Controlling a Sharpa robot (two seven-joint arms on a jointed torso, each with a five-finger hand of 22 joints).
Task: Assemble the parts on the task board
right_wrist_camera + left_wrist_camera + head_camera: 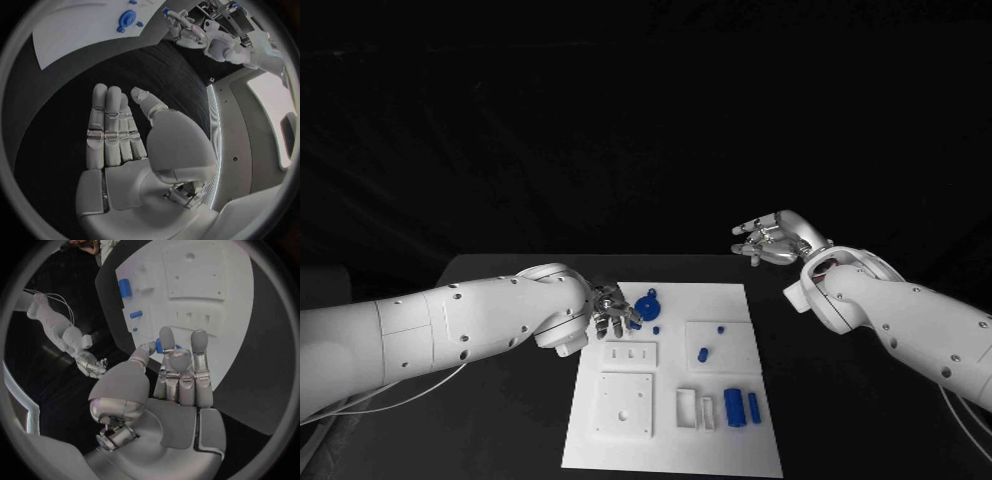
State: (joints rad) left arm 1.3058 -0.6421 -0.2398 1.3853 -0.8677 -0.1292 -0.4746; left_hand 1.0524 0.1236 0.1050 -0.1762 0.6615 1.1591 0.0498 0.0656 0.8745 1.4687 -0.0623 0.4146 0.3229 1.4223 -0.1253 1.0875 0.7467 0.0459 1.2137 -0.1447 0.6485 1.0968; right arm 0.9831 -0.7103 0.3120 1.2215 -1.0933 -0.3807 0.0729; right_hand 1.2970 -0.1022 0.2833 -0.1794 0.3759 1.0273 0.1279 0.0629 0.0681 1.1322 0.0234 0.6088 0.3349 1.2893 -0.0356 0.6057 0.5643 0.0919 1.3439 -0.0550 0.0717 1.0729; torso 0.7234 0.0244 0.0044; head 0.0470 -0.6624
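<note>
Left hand [609,312] is down at the task board's [733,440] far-left edge, fingers closing around a small blue part [159,345], apparently to lift it for fitting. Just beside sits the round blue piece [648,305]. Right hand [773,238] hovers off-board, flat, fingers extended, holding nothing.

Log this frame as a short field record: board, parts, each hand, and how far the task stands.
board: white task board flat in the middle of the black table
parts: round blue part near the board's far left corner; small blue pieces mid-board; blue pieces lying flat toward the near right
left hand: left hand at the board's far left edge, pinching a small blue part between thumb and fingers
right hand: right hand raised off the board's far right, fingers straight, holding nothing
task stage: several parts still loose
</note>
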